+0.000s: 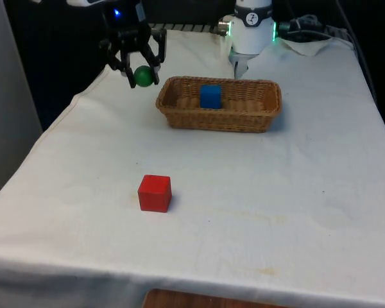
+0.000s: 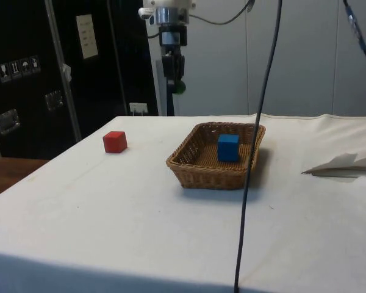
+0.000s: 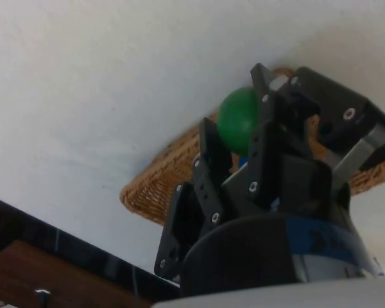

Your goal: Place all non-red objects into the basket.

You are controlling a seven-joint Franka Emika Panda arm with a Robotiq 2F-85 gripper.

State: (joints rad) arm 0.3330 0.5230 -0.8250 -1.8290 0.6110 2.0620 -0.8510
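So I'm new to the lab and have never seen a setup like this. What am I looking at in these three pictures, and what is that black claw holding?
It is a robot arm with a black two-finger gripper for a hand. One picture is taken from across the table, one from its side, and one from a camera on the arm's wrist, looking past the fingers. On the white cloth stands a wicker basket with a blue cube inside; a red cube sits on the cloth, apart from the basket. The gripper is shut on a green ball, held up in the air beside the basket, towards the front view's left. In the side view the ball hangs well above the table.
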